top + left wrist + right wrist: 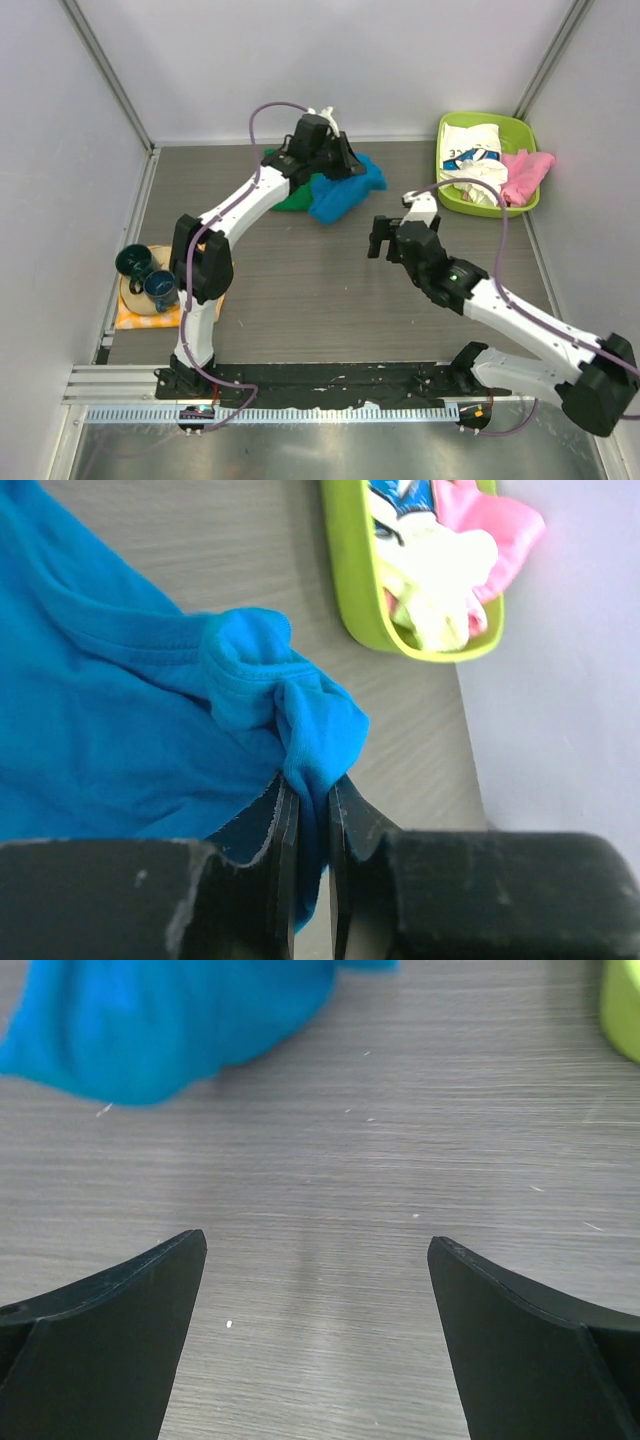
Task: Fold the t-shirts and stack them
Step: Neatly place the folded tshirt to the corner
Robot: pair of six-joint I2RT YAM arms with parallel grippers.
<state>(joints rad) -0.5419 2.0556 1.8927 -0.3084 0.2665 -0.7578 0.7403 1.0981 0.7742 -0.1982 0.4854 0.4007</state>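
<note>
A bright blue t-shirt hangs bunched above the back middle of the table, partly over a green t-shirt. My left gripper is shut on a bunched fold of the blue t-shirt, the cloth pinched between the fingers. My right gripper hovers open over bare table to the right of the blue t-shirt, nothing between its fingers. A white printed t-shirt and a pink t-shirt sit in the lime green bin.
The lime bin stands at the back right by the wall. At the left edge, two dark teal mugs rest on an orange-yellow checked cloth. White walls close in the table on three sides.
</note>
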